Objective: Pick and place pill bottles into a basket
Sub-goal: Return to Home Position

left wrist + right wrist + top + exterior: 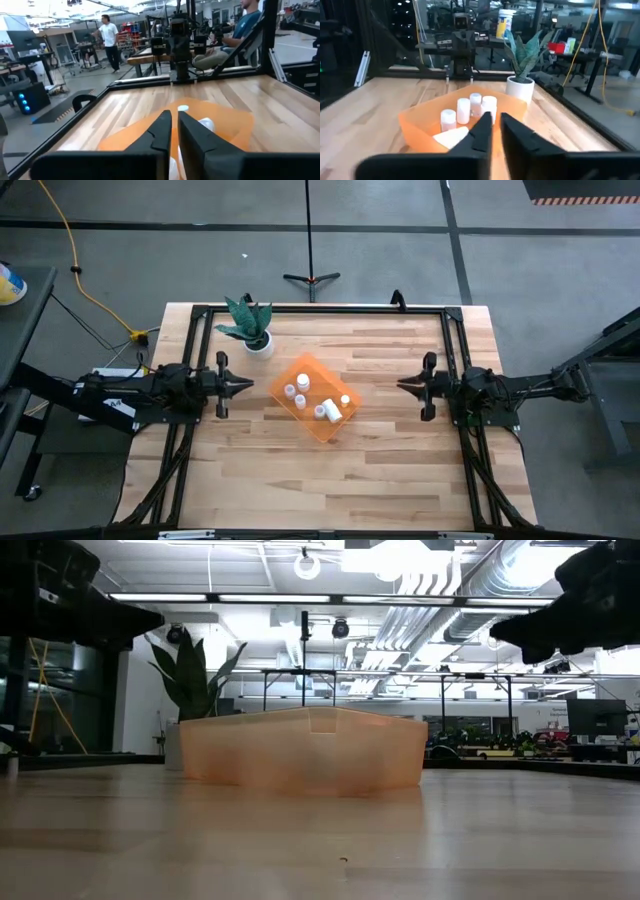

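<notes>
All the pill bottles sit inside the basket at the middle of the table. I count six, and none is loose on the wood. The left gripper hangs near the basket's left corner and the right gripper near its right one. Each has its fingers pressed close together with only a thin slit between them, and neither pinches anything.

I judge that little can go wrong from here, and what can comes from the arms themselves. The basket is thin plastic with low walls and looks light, so a fingertip dipping or swinging wide on the way home could clip a corner and shove it across the smooth boards. That could tip a bottle over. One bottle lies on its side already; being round, it would roll at the slightest jolt. The left arm also has the plant in its white pot close by — a careless sweep could catch a leaf.

The basket is rectangular, see-through orange and glossy. The bottles are small white cylinders with milky bodies and white caps. The table is pale varnished butcher block inside a black metal frame.
</notes>
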